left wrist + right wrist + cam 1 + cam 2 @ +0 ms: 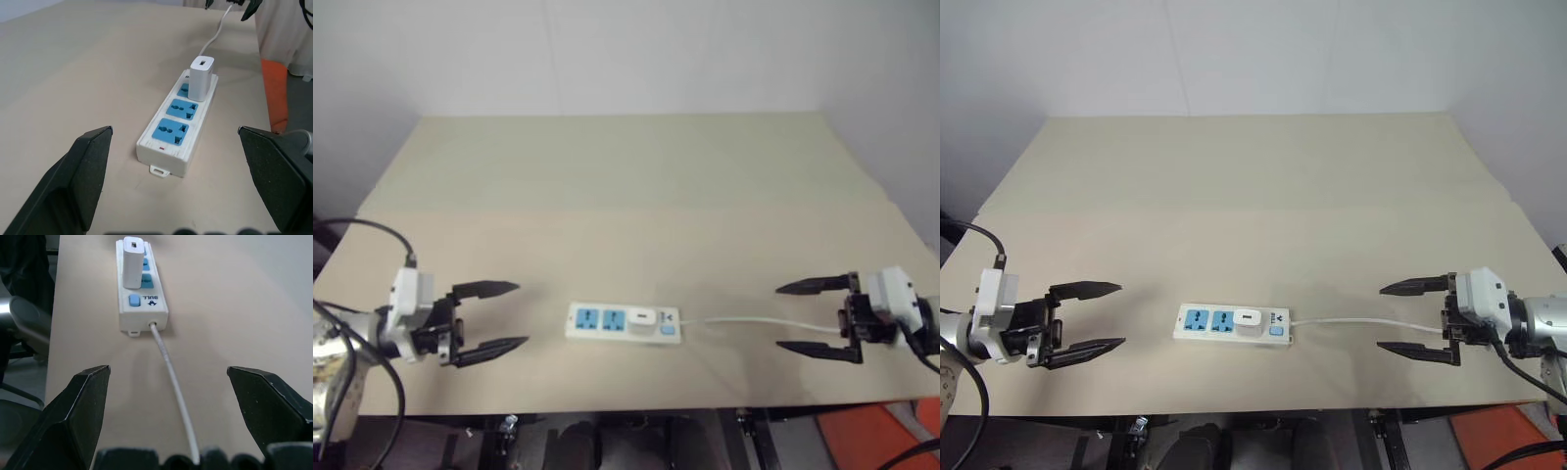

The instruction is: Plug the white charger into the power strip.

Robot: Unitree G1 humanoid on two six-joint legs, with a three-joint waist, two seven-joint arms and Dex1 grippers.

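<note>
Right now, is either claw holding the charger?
No, the charger stands plugged into the strip, with the left claw and right claw both open and well clear.

The tabletop [1253,176] lies bare from the far edge to mid-depth. Near the front edge, only the power strip [1232,323], with the charger [1249,321] standing upright in it, and its cord [1351,321] toward the right edge block passage.
</note>
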